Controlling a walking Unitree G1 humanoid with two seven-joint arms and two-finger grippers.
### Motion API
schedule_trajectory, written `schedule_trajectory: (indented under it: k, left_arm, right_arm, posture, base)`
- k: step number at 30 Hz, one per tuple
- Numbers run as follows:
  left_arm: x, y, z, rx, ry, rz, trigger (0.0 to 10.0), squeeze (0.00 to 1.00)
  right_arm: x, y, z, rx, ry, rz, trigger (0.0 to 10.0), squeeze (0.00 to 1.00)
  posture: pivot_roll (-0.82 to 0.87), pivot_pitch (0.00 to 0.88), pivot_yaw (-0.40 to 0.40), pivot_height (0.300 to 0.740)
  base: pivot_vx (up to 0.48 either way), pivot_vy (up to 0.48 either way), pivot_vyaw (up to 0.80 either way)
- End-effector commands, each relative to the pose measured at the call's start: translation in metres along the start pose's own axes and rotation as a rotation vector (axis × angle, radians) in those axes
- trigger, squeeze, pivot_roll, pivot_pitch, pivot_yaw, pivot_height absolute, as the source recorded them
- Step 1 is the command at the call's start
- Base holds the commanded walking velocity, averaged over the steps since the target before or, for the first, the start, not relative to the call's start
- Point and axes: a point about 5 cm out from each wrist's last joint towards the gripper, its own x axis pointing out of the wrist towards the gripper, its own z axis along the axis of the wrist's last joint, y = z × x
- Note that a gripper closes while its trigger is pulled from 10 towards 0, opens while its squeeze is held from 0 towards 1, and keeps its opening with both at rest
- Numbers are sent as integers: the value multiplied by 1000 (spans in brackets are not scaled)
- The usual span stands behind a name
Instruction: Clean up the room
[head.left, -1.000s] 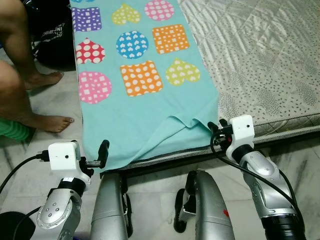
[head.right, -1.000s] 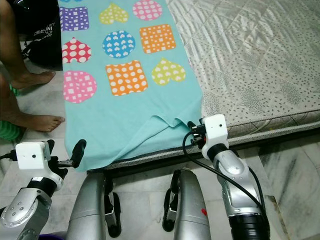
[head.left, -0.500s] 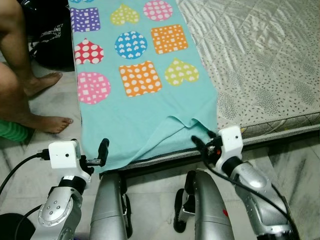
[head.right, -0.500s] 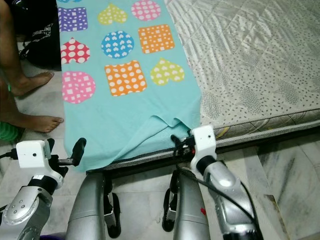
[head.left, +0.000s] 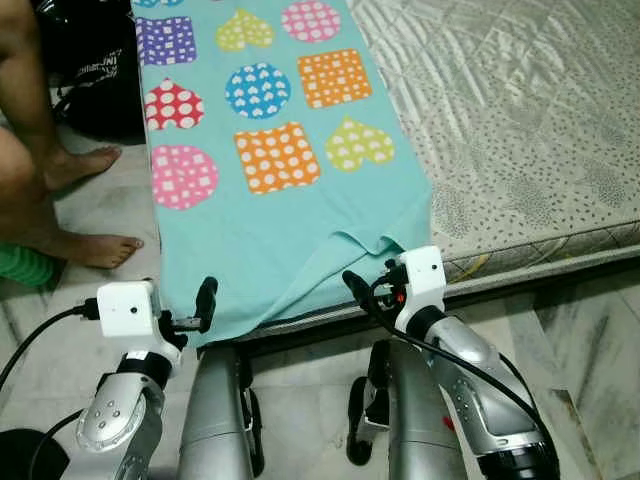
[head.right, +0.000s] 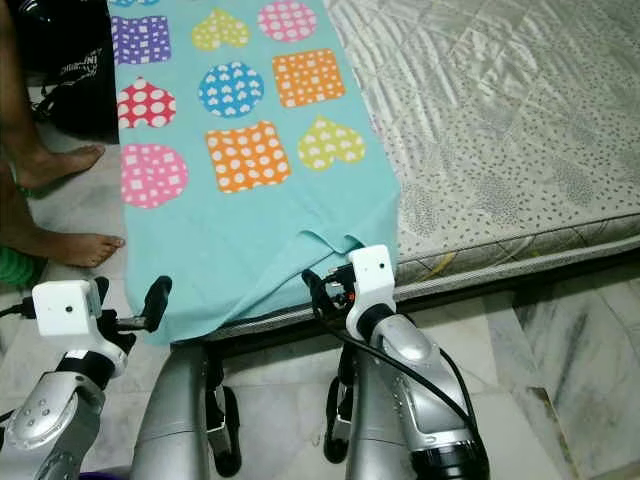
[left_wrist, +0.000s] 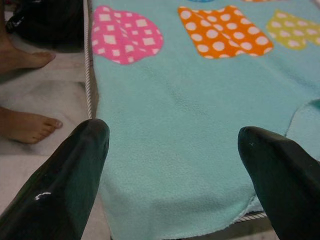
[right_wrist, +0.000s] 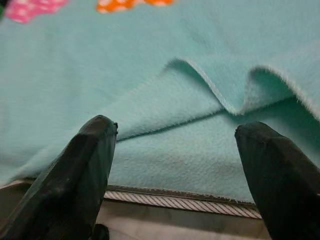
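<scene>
Blanket: a teal blanket (head.left: 290, 225) printed with dotted hearts, circles and squares is lying along the left side of the mattress (head.left: 520, 120), its near hem reaching the mattress's front edge.
Fold: a doubled-over flap (right_wrist: 200, 95) is sitting at the blanket's near right corner (a loose ridge, not flat).
Right gripper: the right gripper (right_wrist: 175, 165) is hovering at the mattress's front edge, just before the flap, its fingers (right_wrist: 82, 170) spread wide and gripping nothing.
Left gripper: the left gripper (left_wrist: 172, 165) is waiting at the blanket's near left corner, fingers (left_wrist: 65, 175) likewise parted and empty.
Person: bare feet (head.left: 85, 245) are standing on the floor left of the blanket.
Risk: the right fingers are probably risking a pinch of only the top layer, so the flap would be unfolding and slipping free; closing too low, they could be catching the mattress piping (right_wrist: 175, 197) instead. Uneven pulls from the two corners could be dragging the blanket askew toward the feet.
</scene>
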Motion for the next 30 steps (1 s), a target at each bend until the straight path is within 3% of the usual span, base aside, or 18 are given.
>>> schedule_trajectory:
  k: [1,5,13,23,30]
  left_arm:
    - [-8,-1,0,0,13,10,10000,0]
    - [-12,-2,1,2,17,10,10000,0]
    - [-25,4,1,14,42,36,10000,0]
    - [-24,4,2,17,51,32,10000,0]
    - [-20,5,4,22,48,26,10000,0]
  right_arm:
    - [4,-5,-12,-4,39,-32,10000,0]
    - [12,-8,-14,-13,58,-37,10000,0]
    - [28,-32,-17,-49,108,-162,10000,0]
    - [19,-77,-21,-10,150,-386,10000,0]
    - [13,-97,-19,13,142,-490,10000,0]
  posture:
    - [129,383,-27,603]
    - [138,391,-28,603]
    - [172,419,-31,603]
    - [167,413,-20,603]
    - [178,399,-14,603]
  base:
    - [0,0,0]
    - [0,0,0]
    - [0,0,0]
    - [0,0,0]
    - [0,0,0]
